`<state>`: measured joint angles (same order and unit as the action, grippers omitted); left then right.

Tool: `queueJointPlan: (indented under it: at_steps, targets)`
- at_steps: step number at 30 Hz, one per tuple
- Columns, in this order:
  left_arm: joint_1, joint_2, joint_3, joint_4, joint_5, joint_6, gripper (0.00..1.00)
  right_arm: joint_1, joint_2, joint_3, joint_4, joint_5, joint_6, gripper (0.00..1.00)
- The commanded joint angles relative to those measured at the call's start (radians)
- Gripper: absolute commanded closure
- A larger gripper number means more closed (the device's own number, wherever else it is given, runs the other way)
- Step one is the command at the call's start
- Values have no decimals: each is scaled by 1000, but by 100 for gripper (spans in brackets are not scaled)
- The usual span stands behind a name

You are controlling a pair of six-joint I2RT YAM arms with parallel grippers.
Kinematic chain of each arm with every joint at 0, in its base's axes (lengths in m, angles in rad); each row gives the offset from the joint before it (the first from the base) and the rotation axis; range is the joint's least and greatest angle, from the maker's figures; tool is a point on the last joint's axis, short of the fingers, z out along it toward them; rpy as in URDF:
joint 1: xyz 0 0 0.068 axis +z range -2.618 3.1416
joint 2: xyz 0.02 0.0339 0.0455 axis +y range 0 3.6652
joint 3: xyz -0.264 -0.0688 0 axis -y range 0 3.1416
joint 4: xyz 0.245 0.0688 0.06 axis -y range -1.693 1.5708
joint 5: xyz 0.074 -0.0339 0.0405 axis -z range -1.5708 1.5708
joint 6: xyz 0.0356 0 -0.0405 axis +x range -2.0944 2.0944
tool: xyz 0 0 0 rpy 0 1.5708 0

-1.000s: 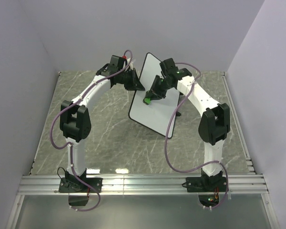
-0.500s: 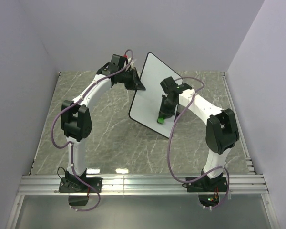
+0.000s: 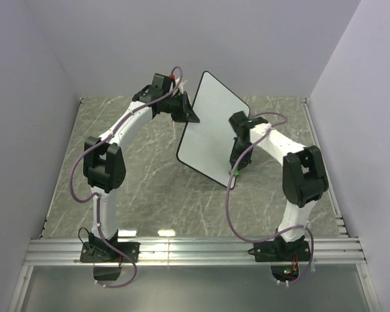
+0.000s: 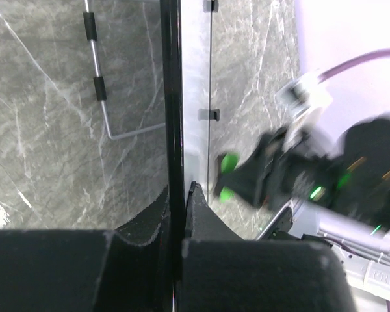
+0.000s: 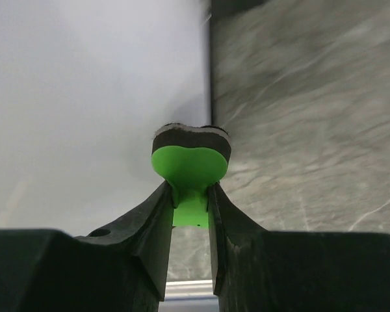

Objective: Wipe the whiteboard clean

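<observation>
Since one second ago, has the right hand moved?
Yes. In the top view the right hand, holding the green eraser, slid across the whiteboard, from its middle toward its near right edge.

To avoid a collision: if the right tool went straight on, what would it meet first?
Probably the whiteboard, near its rim: the green eraser in the right tool looks at or on its face. Depth is unclear; the table lies just beside.

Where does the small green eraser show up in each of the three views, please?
Top external: the green eraser sits right of centre, near the whiteboard's lower right edge.
Left wrist: green eraser right of centre, blurred, beside the edge-on whiteboard.
Right wrist: green eraser at centre, held in the right gripper.
Shared landmark: the whiteboard.
</observation>
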<state>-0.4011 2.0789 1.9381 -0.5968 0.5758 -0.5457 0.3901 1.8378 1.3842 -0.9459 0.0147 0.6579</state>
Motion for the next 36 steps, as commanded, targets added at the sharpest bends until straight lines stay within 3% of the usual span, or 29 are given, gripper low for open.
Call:
queueJointPlan:
  at_steps: [1, 8, 10, 11, 14, 19, 30, 32, 33, 36]
  targets:
    - [-68, 20, 5, -139, -93, 124, 100, -117, -141, -34, 45, 39, 34, 100]
    - [-67, 41, 110, -156, -102, 64, 100, -267, -380, -223, 47, 192, -18, 100]
    - [-67, 49, 116, -158, -122, 58, 100, -306, -406, -301, 76, 160, -33, 76]
    - [-67, 50, 117, -158, -128, 53, 100, -313, -410, -322, 88, 148, -37, 51]
    - [-67, 58, 111, -127, -142, 4, 100, -318, -410, -387, 140, 102, -38, 1]
    - [-67, 90, 159, -140, -174, -54, 100, -318, -434, -401, 122, 50, -49, 0]
    - [-64, 213, 380, -126, -133, -175, 99, -318, -778, -474, 4, -51, -75, 0]
    - [-62, 219, 386, -112, -131, -187, 89, -318, -831, -504, -10, -68, -64, 0]
    - [-61, 224, 380, -107, -133, -192, 78, -319, -845, -519, -11, -77, -61, 0]
    - [-61, 213, 358, -103, -134, -200, 66, -315, -885, -536, -19, -98, -61, 0]
